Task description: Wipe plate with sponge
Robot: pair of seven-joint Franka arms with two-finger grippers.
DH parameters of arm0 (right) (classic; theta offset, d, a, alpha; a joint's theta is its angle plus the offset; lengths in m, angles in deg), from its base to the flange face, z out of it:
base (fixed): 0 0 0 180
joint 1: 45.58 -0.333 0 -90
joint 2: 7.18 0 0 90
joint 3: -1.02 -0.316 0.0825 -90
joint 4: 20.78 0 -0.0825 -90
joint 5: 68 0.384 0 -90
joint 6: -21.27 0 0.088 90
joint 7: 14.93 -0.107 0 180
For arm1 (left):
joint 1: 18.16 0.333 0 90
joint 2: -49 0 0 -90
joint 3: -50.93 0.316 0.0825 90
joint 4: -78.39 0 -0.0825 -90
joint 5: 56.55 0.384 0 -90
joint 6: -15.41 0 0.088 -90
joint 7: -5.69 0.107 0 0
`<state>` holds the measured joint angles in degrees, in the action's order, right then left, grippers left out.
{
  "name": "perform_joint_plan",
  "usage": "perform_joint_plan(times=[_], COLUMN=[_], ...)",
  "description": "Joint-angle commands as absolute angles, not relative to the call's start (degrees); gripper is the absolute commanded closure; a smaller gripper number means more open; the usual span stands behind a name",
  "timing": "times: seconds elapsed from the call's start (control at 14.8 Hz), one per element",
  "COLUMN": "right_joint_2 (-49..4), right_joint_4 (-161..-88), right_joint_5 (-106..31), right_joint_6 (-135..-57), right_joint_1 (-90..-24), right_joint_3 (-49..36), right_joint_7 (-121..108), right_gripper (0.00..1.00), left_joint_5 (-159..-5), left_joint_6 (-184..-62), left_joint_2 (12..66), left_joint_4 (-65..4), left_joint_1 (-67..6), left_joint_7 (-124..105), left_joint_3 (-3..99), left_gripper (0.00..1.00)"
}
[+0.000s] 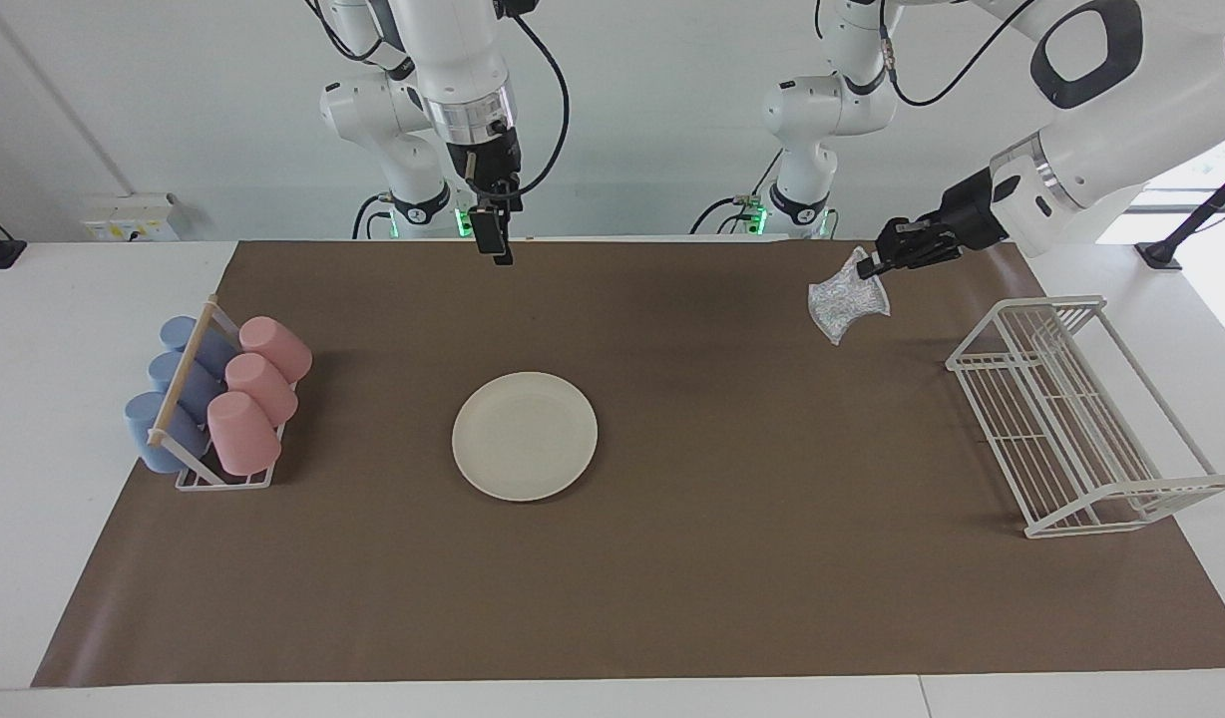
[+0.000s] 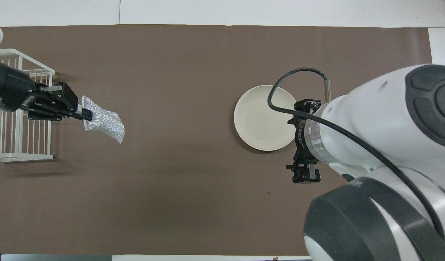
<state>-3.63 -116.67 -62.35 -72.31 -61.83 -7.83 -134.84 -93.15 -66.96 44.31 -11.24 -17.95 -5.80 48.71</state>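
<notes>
Left pincer [image 1: 869, 267] is clenching one corner of the sponge [image 1: 847, 309], so the crinkled silver pad is dangling free in the air over the brown mat [image 1: 732, 578], just off the wire rack [image 1: 1081, 419] at the left arm's end of the bench. Carrying it high looks like a way of clearing the rack's rim on the way to the plate [image 1: 525, 435], which is lying bare mid-bench, toward the right arm's end. Right pincer [image 1: 495, 251], released, is waiting up over the mat, just beside the plate. Largest container first: the rack is showing nothing inside; the small cup holder [image 1: 213, 477] is cradling three pink [image 1: 258, 394] and three blue cups [image 1: 169, 399] on their sides.
</notes>
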Motion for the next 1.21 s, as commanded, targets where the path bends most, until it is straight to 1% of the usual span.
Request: perform_joint_plan(times=[0.0,0.13,0.27,0.47,0.74,0.94,1.15], right_joint_2=[-1.8,-2.3,-1.8,-1.9,-1.9,-1.7,-2.4], right_joint_4=[-119.0,-118.6,-119.0,-119.0,-119.7,-121.7,-124.1], right_joint_5=[-61.1,-59.9,-59.7,-59.2,-59.1,-59.1,-59.2], right_joint_6=[-73.6,-73.1,-73.3,-75.4,-78.0,-83.0,-89.6], right_joint_1=[-62.3,-61.6,-62.1,-62.3,-65.4,-69.9,-75.2], right_joint_3=[-7.9,-7.8,-7.6,-7.8,-8.0,-8.0,-8.0], right_joint_7=[-135.2,-133.1,-133.6,-138.0,-140.7,-146.8,-150.6], right_gripper=[0.0,0.0,0.0,0.0,0.0,0.0,0.0], left_joint_5=[-104.8,-113.1,-119.5,-125.9,-134.3,-137.2,-137.7], left_joint_6=[-75.5,-77.7,-77.1,-74.1,-72.6,-73.1,-73.3], left_joint_2=[53.9,57.9,58.8,58.4,57.4,56.6,56.9], left_joint_4=[-28.0,-36.4,-40.9,-43.7,-48.1,-48.3,-49.4], left_joint_1=[-17.3,-16.8,-16.7,-17.4,-18.4,-22.3,-23.9], left_joint_7=[-3.3,2.6,7.6,12.5,23.7,31.0,32.8], left_joint_3=[48.4,48.5,48.5,48.4,48.3,48.3,48.2], left_gripper=[1.0,1.0,1.0,1.0,1.0,1.0,1.0])
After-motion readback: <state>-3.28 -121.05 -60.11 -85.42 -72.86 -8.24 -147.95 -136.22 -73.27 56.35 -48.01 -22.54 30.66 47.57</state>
